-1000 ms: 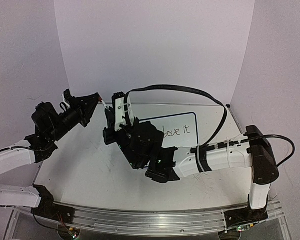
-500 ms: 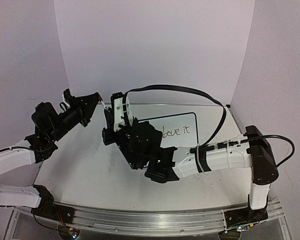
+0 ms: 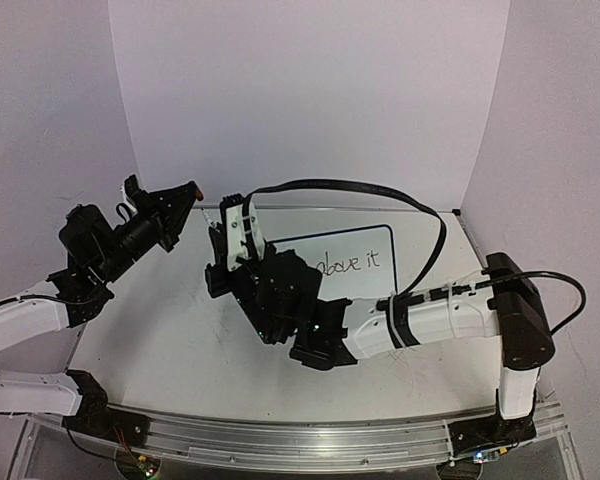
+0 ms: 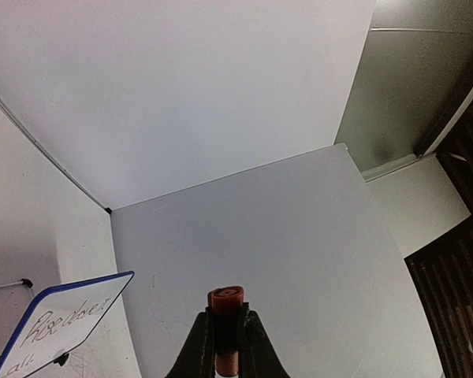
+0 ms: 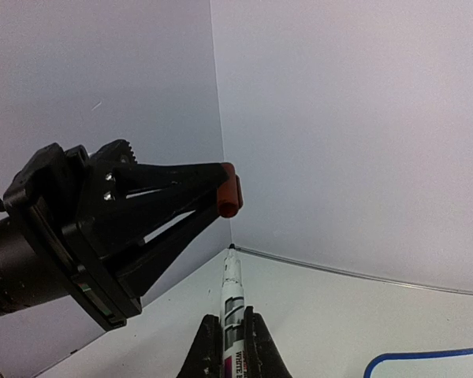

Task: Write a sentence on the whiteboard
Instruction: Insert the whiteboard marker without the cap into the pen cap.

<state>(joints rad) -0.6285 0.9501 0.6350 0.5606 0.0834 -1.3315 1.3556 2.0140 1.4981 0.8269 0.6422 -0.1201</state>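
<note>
Jaws were noted clamped, left gripper on the red cap, right gripper on the marker, lately drawn away from that cap; the sentence was judged complete on the whiteboard, set back-right.

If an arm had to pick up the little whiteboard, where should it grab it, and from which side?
Probably the top rim of the whiteboard, pinched from above: it is a thin panel propped at a tilt, so that edge stands free for a finger on each face.

The blue-rimmed whiteboard bears the dark cursive sentence across two rows.
</note>
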